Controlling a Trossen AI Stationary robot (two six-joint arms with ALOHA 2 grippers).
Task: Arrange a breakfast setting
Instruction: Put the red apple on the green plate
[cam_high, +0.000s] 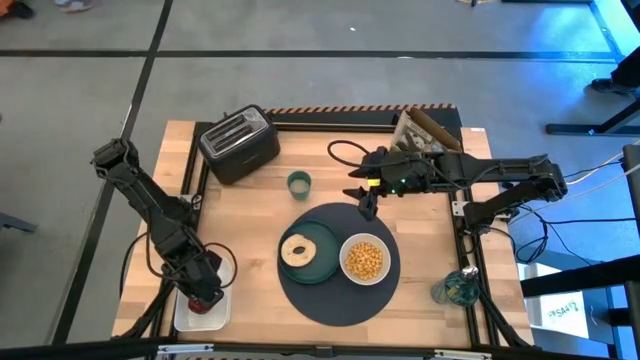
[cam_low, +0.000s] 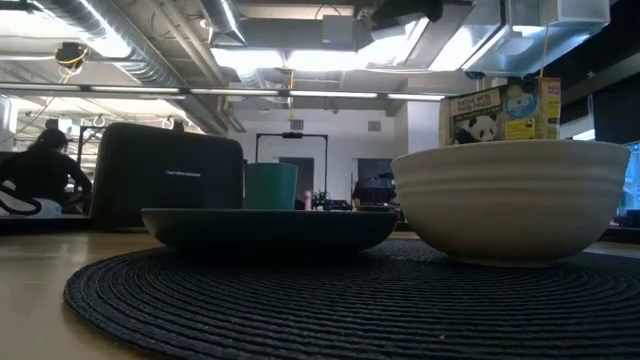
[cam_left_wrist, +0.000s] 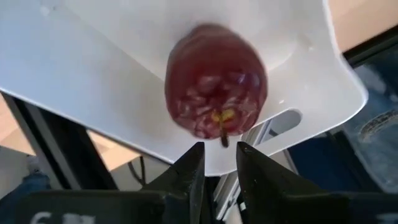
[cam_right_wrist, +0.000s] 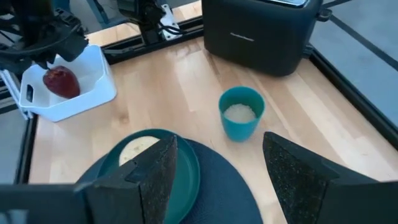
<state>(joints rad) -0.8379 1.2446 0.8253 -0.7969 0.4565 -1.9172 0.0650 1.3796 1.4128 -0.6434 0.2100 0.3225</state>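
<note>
The dark round mat (cam_high: 338, 290) lies at the table's near middle. On it stand the teal plate (cam_high: 322, 268) bearing the bagel (cam_high: 298, 250) and the white bowl (cam_high: 363, 259) of yellow cereal. The small green cup (cam_high: 299, 184) stands beyond the mat. The red fruit (cam_left_wrist: 214, 84) lies in the white tray (cam_high: 190, 312) at the near left, stem end toward my left gripper (cam_left_wrist: 219, 165), which hovers just over it with a narrow gap. My right gripper (cam_high: 367, 200) is about half open and empty over the mat's far edge. The spoon does not show. My left gripper comes at the red fruit from above. The stem's tip (cam_left_wrist: 222, 142) lies right at the mouth of the narrow gap between the fingers; I cannot tell whether they touch it. The fruit rests in the tray.
The black toaster (cam_high: 238, 143) stands at the far left. A cereal box (cam_high: 425, 130) stands at the far right, and a glass (cam_high: 455, 290) at the near right edge. Bare wood lies left of the mat. A person (cam_low: 40, 170) sits in the room behind.
</note>
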